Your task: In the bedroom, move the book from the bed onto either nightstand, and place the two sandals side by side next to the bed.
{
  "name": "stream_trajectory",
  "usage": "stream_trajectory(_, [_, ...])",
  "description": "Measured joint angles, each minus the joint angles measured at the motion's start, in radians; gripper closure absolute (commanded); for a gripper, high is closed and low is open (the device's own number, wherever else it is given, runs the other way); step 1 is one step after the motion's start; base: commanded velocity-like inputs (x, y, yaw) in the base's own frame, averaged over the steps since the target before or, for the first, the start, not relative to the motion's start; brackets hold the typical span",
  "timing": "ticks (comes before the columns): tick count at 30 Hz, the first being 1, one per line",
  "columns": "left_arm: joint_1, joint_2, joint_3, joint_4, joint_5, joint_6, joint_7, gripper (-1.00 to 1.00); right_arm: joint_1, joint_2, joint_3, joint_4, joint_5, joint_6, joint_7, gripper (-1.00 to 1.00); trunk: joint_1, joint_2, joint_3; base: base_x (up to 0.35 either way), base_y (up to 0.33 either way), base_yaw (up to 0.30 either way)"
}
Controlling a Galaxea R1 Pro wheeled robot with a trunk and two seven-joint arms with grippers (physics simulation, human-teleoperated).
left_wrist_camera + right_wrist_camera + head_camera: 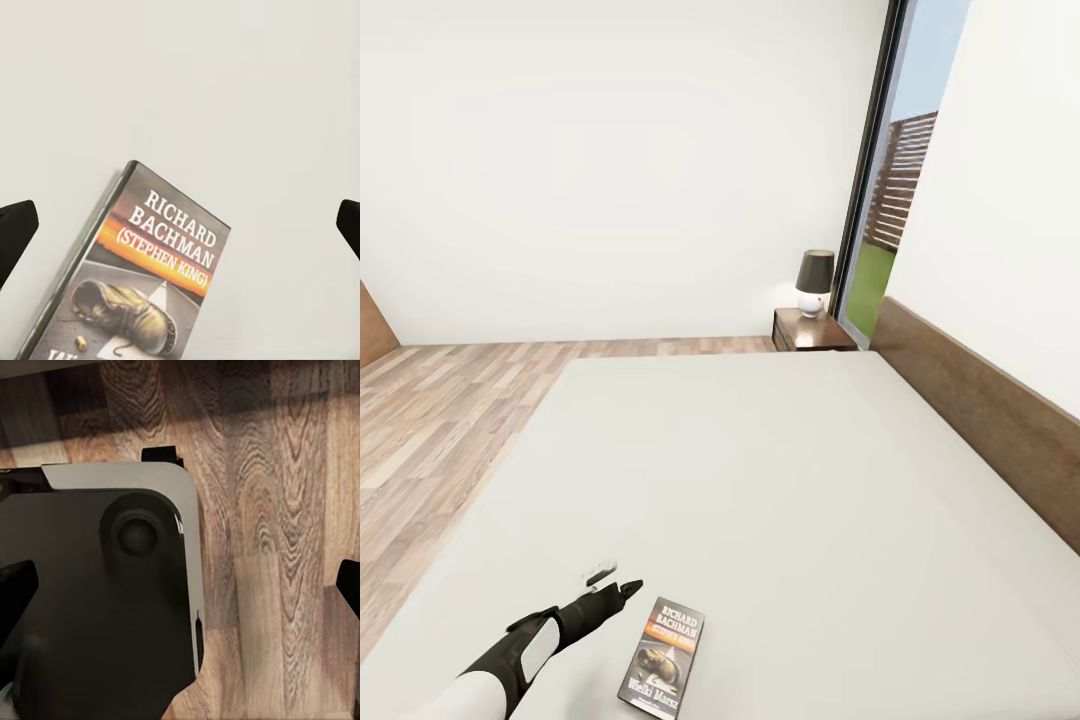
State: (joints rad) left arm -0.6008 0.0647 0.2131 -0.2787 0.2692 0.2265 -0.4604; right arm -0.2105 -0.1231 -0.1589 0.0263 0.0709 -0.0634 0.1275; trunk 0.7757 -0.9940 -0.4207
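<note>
The small thin paperback book (663,658) with a dark cover, an orange band and white author lettering lies flat and face up on the plain light-grey mattress of the large low bed (780,470), near the mattress's close edge in the head view. Its cover reads "Richard Bachman" above "(Stephen King)", with a picture of a worn boot below.

The left tool (622,588), black at the end of a black-and-white arm, hangs low over the mattress just beside the book's upper left corner, apart from it. In the left wrist view its 2 black fingertips (16,229) stand at opposite edges of the picture, spread wide, with the book (139,274) on the mattress between them and nothing pinched.

In the right wrist view the right tool's fingertips (15,589) are likewise spread wide and hold nothing. They point down at the brown wood-plank floor (285,510), with a dark, white-edged part of the robot's own body (97,592) beneath them.

Along the bed's right side runs the tall flat dark-brown wooden headboard (980,410). Beyond the bed's far corner stands a low square dark-brown wooden nightstand (812,332) carrying a small lamp (814,283) with a dark shade and a white round base. Just beside it is a tall dark-framed window (895,170) showing green lawn and a brown slat fence.
</note>
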Motion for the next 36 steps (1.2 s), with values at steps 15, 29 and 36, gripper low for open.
stream_trajectory(15, [0.000,0.000,-0.001,0.000,-0.001,-0.009,0.000,-1.00,0.000,0.001,0.000,0.000,0.000,0.000,0.000,-1.00,0.027,-0.049,-0.022,0.000,0.000,0.000])
stream_trajectory(29, [0.000,0.000,-0.011,0.000,-0.001,-0.013,0.000,-1.00,0.000,0.000,0.000,0.000,0.000,0.000,0.000,-1.00,0.069,-0.126,-0.057,0.000,0.000,0.000])
stream_trajectory(36, [0.000,-0.001,-0.022,0.000,-0.001,-0.014,0.000,-1.00,0.000,0.000,0.000,0.000,0.000,0.000,0.000,-1.00,0.069,-0.126,-0.057,0.000,0.000,0.000])
